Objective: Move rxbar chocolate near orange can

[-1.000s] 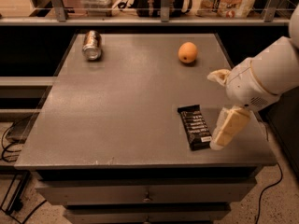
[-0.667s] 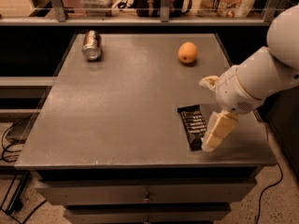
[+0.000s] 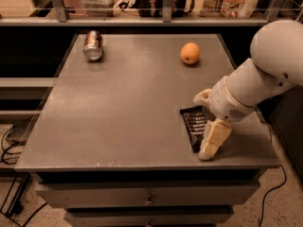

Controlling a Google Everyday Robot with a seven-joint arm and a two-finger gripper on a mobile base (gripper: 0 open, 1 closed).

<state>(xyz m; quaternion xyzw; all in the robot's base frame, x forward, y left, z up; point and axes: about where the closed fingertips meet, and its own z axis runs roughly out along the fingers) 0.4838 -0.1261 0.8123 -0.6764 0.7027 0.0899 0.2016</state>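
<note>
The rxbar chocolate [image 3: 192, 123] is a flat black bar with white lettering, lying on the grey table [image 3: 128, 108] near its front right corner. My gripper [image 3: 207, 120] is directly at the bar's right side, low over the table. It is open, with one cream finger [image 3: 202, 97] beyond the bar's far end and the other [image 3: 213, 140] at its near end, covering the bar's right edge. The orange can [image 3: 93, 45] lies on its side at the table's far left corner, silver end toward the camera, far from the bar.
A round orange fruit [image 3: 190, 53] sits at the far right of the table. A shelf with a metal rail [image 3: 163, 4] and bags runs behind the table. Drawers [image 3: 149, 200] are below the front edge. Cables lie on the floor at left and right.
The arm has moved left and lower, bringing the gripper from beside the bar's right edge to straddle it. The bar, can and fruit have not moved.
</note>
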